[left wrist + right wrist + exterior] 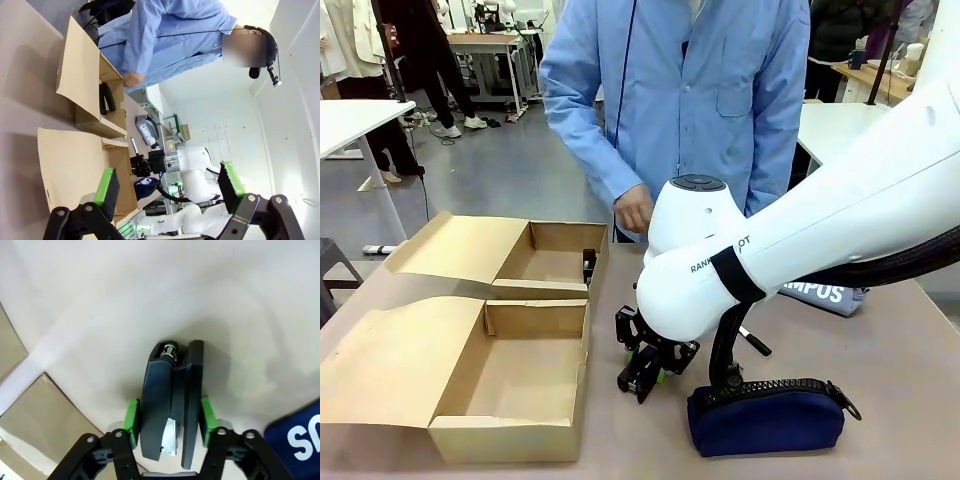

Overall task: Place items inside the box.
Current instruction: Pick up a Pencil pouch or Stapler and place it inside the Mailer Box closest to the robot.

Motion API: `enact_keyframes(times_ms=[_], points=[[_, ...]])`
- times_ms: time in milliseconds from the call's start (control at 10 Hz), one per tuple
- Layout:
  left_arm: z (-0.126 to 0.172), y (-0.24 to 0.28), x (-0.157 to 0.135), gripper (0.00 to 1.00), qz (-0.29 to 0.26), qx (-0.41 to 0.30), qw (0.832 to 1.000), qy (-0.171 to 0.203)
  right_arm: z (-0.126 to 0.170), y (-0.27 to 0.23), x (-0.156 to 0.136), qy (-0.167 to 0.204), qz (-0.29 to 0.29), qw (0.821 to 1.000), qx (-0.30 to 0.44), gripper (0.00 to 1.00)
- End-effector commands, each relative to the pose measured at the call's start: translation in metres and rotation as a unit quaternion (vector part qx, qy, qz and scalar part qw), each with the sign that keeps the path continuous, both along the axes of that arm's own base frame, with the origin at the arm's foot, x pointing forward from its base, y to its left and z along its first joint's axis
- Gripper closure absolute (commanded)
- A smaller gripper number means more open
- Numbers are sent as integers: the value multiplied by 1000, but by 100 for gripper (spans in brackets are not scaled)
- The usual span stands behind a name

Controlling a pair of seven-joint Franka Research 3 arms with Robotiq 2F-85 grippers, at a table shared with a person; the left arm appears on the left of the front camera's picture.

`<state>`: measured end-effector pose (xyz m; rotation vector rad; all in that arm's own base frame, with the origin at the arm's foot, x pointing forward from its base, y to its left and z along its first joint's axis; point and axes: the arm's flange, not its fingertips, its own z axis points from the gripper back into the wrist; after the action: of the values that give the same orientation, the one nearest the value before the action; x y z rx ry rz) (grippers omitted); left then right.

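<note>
My right gripper (645,368) is down at the table just right of the near open cardboard box (510,385). In the right wrist view its green pads (131,422) press both sides of a black stapler (170,395) lying on its side on the table. A second black stapler (588,265) lies inside the far open box (545,250). The navy zip pouch (765,418) stands just right of the gripper. A grey "CAMPUS" pouch (820,294) and a black marker pen (756,343) lie behind the arm. My left gripper (167,185) is open high above the table.
A person in a blue coat stands at the far side, one hand (635,208) hanging near the table edge. Both boxes have their lids folded out to the left. The right arm's white body (800,240) covers much of the table's right half.
</note>
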<state>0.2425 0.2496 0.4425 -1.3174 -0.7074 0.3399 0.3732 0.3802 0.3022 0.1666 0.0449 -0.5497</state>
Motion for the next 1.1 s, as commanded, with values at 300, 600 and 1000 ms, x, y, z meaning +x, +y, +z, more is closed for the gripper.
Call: enact_keyframes(times_ms=[300,600,1000], points=[[1,-1,0,0,0,-1,1000,-16,7,5,-7,1,-14,1000,-6,100],[1,-1,0,0,0,-1,1000,-16,18,3,-17,13,27,1000,-10,100],[1,-1,0,0,0,-1,1000,-16,18,1,-18,21,31,999,-5,100]])
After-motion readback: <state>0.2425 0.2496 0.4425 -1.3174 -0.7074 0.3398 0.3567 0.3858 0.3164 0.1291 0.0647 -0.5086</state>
